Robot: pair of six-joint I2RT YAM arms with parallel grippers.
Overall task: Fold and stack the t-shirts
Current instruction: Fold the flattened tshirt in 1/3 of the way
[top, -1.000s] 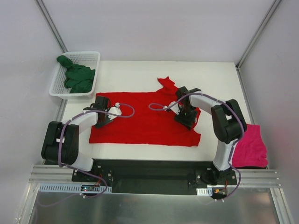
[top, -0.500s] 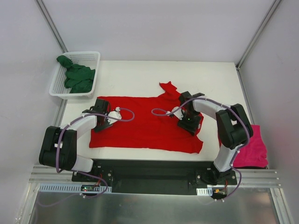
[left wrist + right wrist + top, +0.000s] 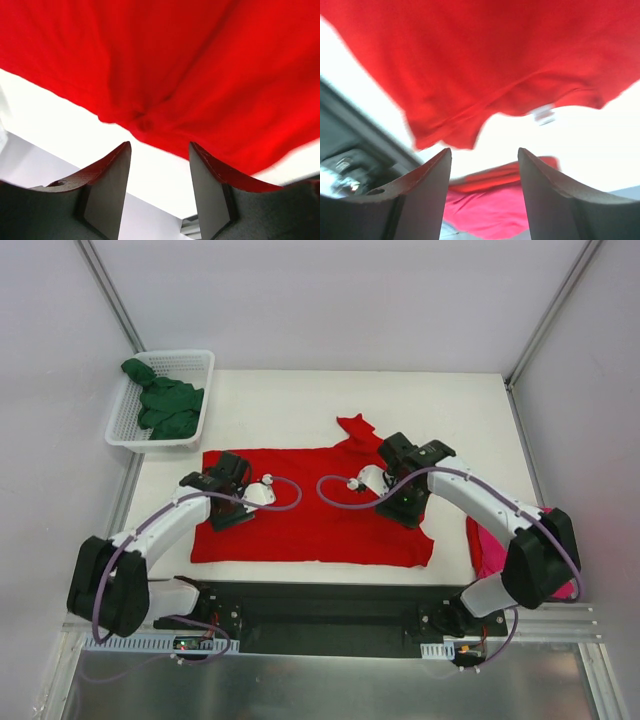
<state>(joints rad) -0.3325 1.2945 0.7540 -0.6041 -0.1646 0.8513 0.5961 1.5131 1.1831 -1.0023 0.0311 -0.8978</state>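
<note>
Red cloth, limp and light: the red t-shirt [image 3: 310, 515] lies spread mostly flat on the counter [image 3: 300, 405], near its front edge. The left pincer [image 3: 160, 165] and right pincer [image 3: 484, 167] hang low over it, both parted and gripping nothing. It would likely sag and slide, so the 2 should pinch hem corners or shoulder seams, not mid-panel.
</note>
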